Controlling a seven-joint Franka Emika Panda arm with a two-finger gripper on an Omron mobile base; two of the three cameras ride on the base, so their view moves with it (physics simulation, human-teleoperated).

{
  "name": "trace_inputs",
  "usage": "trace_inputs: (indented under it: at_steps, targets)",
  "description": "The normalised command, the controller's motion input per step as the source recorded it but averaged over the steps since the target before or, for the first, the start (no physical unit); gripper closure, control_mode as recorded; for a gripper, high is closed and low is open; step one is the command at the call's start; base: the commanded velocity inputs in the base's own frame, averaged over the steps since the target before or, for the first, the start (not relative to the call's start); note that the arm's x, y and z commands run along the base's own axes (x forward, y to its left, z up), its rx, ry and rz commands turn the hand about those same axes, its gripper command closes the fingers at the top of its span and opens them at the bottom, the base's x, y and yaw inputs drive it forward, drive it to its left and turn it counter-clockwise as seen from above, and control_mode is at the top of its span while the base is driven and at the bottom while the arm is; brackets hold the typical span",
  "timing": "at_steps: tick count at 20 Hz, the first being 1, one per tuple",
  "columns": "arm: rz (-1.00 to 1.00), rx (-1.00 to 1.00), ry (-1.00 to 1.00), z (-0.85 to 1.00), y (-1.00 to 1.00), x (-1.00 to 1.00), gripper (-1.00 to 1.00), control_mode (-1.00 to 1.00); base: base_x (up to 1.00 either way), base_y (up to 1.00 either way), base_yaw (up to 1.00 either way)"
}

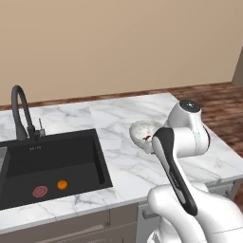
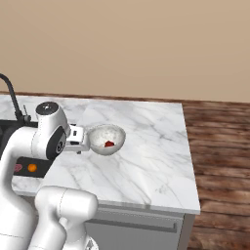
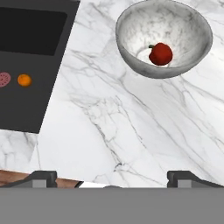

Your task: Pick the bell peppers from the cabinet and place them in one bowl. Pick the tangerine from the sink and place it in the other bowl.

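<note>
One glossy red bell pepper (image 3: 161,54) with a dark stem lies in the white-grey speckled bowl (image 3: 131,48) on the marble counter; it also shows as the pepper (image 2: 109,144) (image 1: 148,138) in both base views. A second pepper and the tan bowl are out of view. The tangerine (image 1: 62,184) (image 3: 24,80) rests on the floor of the black sink (image 1: 52,152) beside the pinkish-red drain (image 1: 40,191). My gripper (image 3: 116,179) hovers above the counter, short of the bowl, open, with nothing between its fingers.
The black gooseneck tap (image 1: 19,109) stands behind the sink. The marble counter (image 2: 146,161) ends at a right edge, with wood floor (image 2: 219,146) beyond. My own arm (image 1: 178,166) covers part of the bowl in the left base view.
</note>
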Motion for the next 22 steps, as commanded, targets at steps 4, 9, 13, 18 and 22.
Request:
trace_inputs:
  at_steps: [4, 9, 13, 18, 22]
  targets:
    - [0.00, 0.00, 0.00, 0.00, 0.00, 0.00, -1.00, -1.00, 0.00, 0.00, 0.00]
    - [0.00, 0.00, 0.00, 0.00, 0.00, 0.00, -1.00, 1.00, 0.00, 0.00, 0.00]
    - [0.00, 0.00, 0.00, 0.00, 0.00, 0.00, -1.00, 1.00, -0.69, 0.00, 0.00]
    - [0.00, 0.00, 0.00, 0.00, 0.00, 0.00, -1.00, 1.00, -0.95, 0.11, 0.00]
    - [0.00, 0.00, 0.00, 0.00, 0.00, 0.00, -1.00, 1.00, -0.44, 0.33, -0.02]
